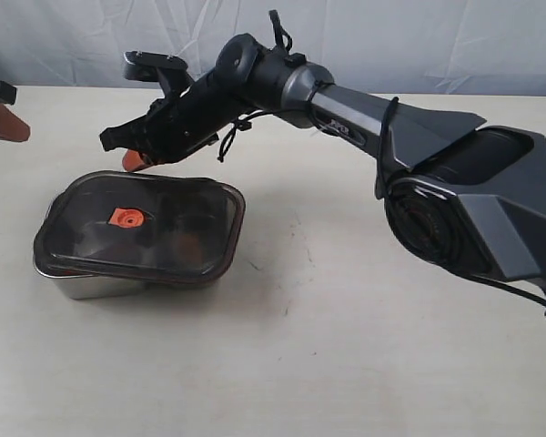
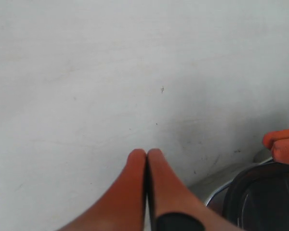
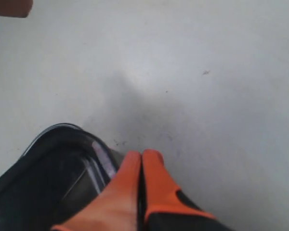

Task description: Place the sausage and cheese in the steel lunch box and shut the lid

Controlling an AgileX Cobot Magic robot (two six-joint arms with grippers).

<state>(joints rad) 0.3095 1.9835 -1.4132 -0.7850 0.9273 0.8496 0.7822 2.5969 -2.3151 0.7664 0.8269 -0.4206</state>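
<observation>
The steel lunch box (image 1: pixel 82 284) stands at the left of the table. The dark translucent lid (image 1: pixel 164 228) with its orange valve (image 1: pixel 125 218) lies on top of it. I cannot make out the sausage or the cheese through the lid. My right gripper (image 1: pixel 135 162) reaches across and hangs just behind the box's far edge, shut and empty. In the right wrist view its fingertips (image 3: pixel 142 155) are pressed together beside the lid (image 3: pixel 43 178). My left gripper (image 2: pixel 146 153) is shut on nothing over bare table, with a lid corner (image 2: pixel 265 197) nearby.
The left gripper (image 1: pixel 5 127) sits at the far left edge of the exterior view, apart from the box. The right arm (image 1: pixel 419 155) spans the back right of the table. A pale curtain runs behind the table.
</observation>
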